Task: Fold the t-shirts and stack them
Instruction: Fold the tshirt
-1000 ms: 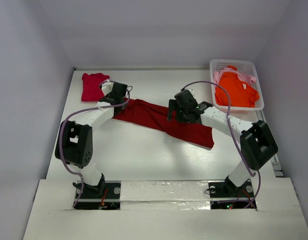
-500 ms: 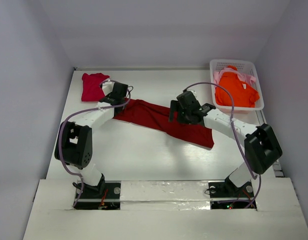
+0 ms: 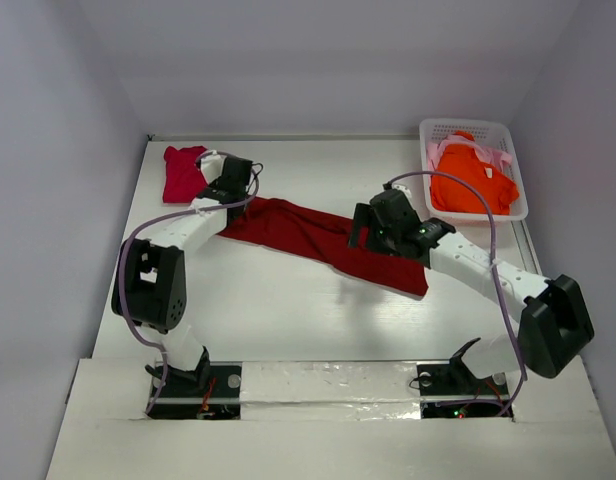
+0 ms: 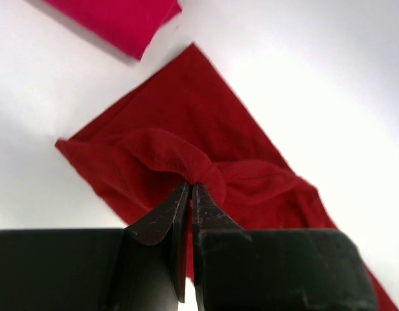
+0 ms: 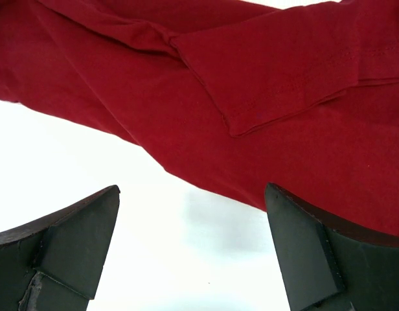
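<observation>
Left wrist: left hand [image 4: 190, 188] pinches dark red shirt [image 4: 199, 116] fold; right wrist: right hand [image 5: 193, 189] wide over shirt's edge, table [image 5: 76, 168] showing beside.

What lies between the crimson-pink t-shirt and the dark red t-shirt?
Only a bare strip of white table, seen in the left wrist view; the crimson-pink t-shirt and dark red t-shirt do not touch.

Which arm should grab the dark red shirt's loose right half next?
Right. The right jaws hang open just above that half of the dark red shirt; the left jaws are shut on its left end.
</observation>
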Robot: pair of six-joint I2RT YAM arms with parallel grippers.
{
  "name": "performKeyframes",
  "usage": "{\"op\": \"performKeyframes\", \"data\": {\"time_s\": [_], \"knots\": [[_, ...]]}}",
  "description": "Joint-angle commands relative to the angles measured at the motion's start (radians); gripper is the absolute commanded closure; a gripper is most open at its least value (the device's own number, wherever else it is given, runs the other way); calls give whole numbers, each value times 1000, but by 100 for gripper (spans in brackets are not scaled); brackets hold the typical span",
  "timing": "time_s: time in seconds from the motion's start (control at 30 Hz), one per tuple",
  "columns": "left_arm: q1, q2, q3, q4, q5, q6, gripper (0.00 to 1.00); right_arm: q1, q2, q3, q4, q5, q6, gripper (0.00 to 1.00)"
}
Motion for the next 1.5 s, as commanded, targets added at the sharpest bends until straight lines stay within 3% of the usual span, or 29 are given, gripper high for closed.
{"op": "performKeyframes", "data": {"time_s": [0.0,0.3,0.6,1.47], "knots": [[24,4,54,27,-21,32,100,-6,-9,4,-10,25,15,2],[105,37,76,80,7,90,100,-6,5,-1,-10,14,22,2],[105,90,125,138,96,142,100,-6,-3,-13,-7,8,35,2],[105,92,106,256,177,225,100,13,-56,-41,-21,6,68,3]]}}
